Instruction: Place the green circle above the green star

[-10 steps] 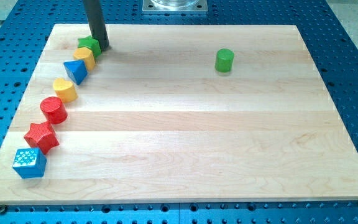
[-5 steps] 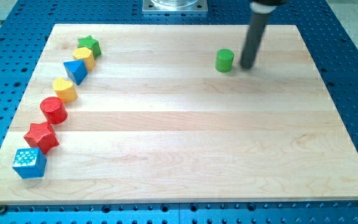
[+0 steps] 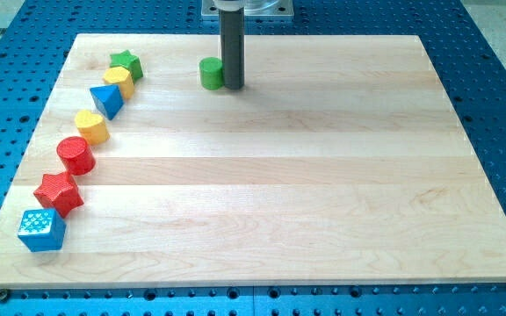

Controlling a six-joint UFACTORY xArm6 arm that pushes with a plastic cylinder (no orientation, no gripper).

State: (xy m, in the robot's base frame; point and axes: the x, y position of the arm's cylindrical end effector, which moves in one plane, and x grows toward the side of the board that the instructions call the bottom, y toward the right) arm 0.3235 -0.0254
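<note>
The green circle (image 3: 211, 73) stands on the wooden board near the view's top, left of centre. My tip (image 3: 232, 86) is right against its right side. The green star (image 3: 126, 62) sits at the view's upper left, at the top end of a curved row of blocks, well to the left of the green circle and apart from it.
Below the green star the row runs down the board's left side: a yellow block (image 3: 119, 81), a blue triangle (image 3: 107, 100), a yellow heart (image 3: 90, 126), a red cylinder (image 3: 75, 155), a red star (image 3: 58, 193) and a blue cube (image 3: 41, 230). The board (image 3: 323, 193) lies on a blue perforated table.
My tip went from beside the green star to the right of the green circle, then pushed the circle leftward across the board's top. The row of blocks has not moved.
</note>
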